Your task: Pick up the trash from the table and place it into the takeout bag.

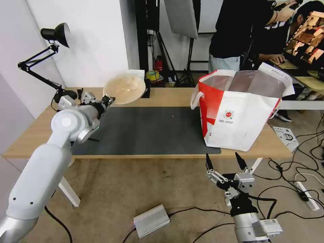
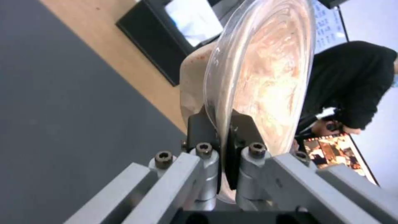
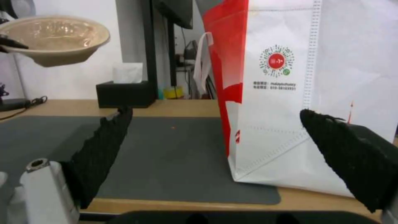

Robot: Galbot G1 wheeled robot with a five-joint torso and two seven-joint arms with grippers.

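My left gripper (image 1: 108, 100) is shut on the rim of the beige paper-pulp bowl (image 1: 124, 88), one piece of the trash, and holds it tilted in the air over the table's (image 1: 168, 98) back left part. In the left wrist view the fingers (image 2: 201, 124) pinch the bowl's rim (image 2: 269, 77), which has a clear plastic layer inside. The bowl (image 3: 54, 37) hangs well above the dark mat (image 1: 145, 131). The takeout bag (image 1: 243, 114) stands open on the table's right side. My right gripper (image 1: 224, 160) is open below the front edge, facing the bag (image 3: 290, 93).
A black tissue box (image 3: 124, 93) sits at the table's back edge behind the bowl. A black desk lamp (image 1: 50, 37) is clamped at the back left. A silver box (image 1: 151, 221) and cables lie on the floor. People stand behind the table.
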